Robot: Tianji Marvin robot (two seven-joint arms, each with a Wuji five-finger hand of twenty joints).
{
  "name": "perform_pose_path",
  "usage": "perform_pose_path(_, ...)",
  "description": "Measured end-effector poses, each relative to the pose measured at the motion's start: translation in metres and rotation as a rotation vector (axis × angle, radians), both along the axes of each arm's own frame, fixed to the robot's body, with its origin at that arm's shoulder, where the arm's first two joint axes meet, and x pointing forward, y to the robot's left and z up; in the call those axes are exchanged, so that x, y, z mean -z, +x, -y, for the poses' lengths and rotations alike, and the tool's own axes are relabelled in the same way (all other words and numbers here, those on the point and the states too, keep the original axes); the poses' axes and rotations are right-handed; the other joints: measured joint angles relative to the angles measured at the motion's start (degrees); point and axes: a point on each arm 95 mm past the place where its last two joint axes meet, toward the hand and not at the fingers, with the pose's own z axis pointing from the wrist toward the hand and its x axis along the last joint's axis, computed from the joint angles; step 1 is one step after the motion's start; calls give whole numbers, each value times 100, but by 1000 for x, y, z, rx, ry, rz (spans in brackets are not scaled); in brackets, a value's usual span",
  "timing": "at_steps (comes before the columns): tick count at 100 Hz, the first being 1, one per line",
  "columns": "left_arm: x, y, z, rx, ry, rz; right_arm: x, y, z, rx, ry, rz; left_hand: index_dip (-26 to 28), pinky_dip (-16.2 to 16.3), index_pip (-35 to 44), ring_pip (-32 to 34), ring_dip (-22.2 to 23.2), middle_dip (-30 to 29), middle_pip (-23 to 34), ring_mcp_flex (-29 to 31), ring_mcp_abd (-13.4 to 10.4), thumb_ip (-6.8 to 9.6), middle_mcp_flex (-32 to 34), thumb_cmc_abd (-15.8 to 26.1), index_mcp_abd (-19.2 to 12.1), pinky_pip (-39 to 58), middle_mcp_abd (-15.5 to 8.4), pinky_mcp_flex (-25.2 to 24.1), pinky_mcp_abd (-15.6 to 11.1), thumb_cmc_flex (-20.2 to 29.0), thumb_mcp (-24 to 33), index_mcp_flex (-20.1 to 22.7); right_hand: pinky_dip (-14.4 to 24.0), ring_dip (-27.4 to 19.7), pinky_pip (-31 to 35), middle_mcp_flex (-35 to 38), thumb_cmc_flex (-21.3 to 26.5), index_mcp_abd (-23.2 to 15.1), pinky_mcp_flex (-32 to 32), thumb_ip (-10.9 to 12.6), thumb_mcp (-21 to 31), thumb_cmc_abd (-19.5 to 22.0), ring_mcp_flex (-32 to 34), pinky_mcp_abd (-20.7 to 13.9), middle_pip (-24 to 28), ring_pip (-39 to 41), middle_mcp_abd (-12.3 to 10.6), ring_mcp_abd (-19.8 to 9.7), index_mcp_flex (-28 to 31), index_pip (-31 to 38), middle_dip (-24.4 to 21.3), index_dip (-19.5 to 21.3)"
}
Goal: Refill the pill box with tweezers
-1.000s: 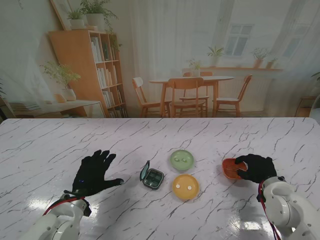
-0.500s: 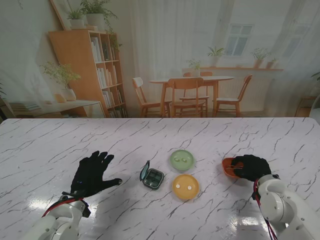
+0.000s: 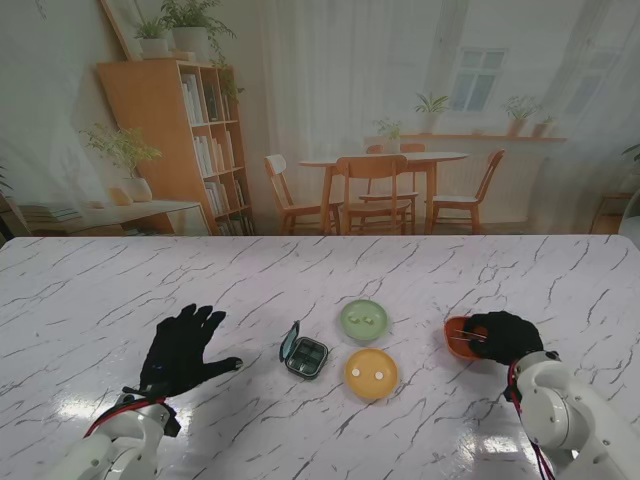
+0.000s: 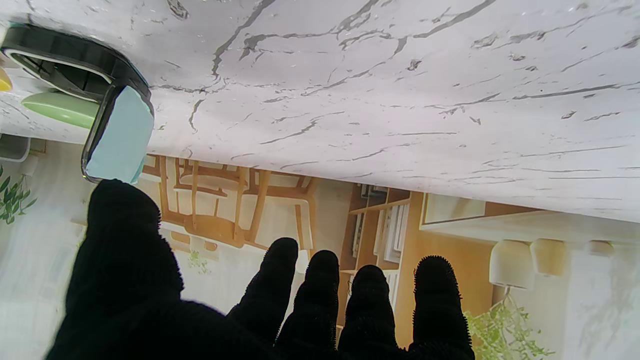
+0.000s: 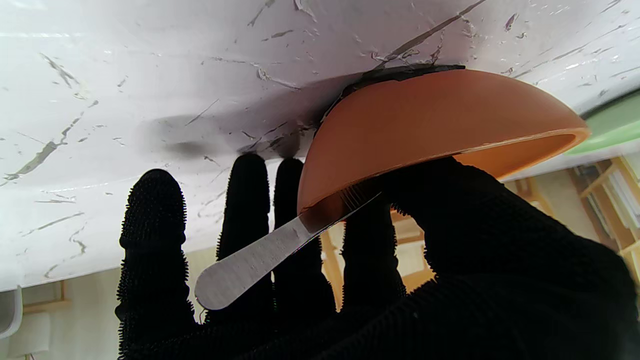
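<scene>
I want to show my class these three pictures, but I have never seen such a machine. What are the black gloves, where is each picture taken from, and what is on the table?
The gloves are a robot's two five-fingered hands. One camera looks down from its stand; one sits on each wrist, showing the table upside down. On the marble table lie an open pill box, a green dish and a yellow dish, each with pale pills. The left hand rests open. The right hand reaches into an orange bowl, its fingers at metal tweezers.

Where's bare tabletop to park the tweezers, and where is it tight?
Bare marble lies between the left hand and the pill box, and between the yellow dish and orange bowl. Pill box, yellow dish and green dish crowd together.
</scene>
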Motion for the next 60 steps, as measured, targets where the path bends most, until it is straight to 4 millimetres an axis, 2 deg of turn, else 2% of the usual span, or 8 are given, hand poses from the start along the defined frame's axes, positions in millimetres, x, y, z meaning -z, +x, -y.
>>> perform_pose_path(36, 3, -2, -2, -8, -12, -19, 2, -2, 0, 4, 8, 21, 17, 31, 25, 40, 4, 0, 0, 1, 123, 0, 0, 66, 0, 49, 63, 47, 0, 0, -3, 20, 157, 140, 208, 266, 12, 59, 540, -1, 0, -52, 580, -1, -63, 235, 81, -4, 15, 111, 3, -240)
perform_pose_path(60, 4, -2, -2, -6, -18, -27, -1, -5, 1, 12, 16, 15, 17, 31, 25, 89, 5, -4, 0, 1, 171, 0, 0, 69, -5, 51, 118, 47, 0, 0, -3, 20, 229, 79, 361, 427, 122, 235, 990, -1, 0, -52, 911, -1, -133, 364, 235, 60, 12, 7, -2, -457)
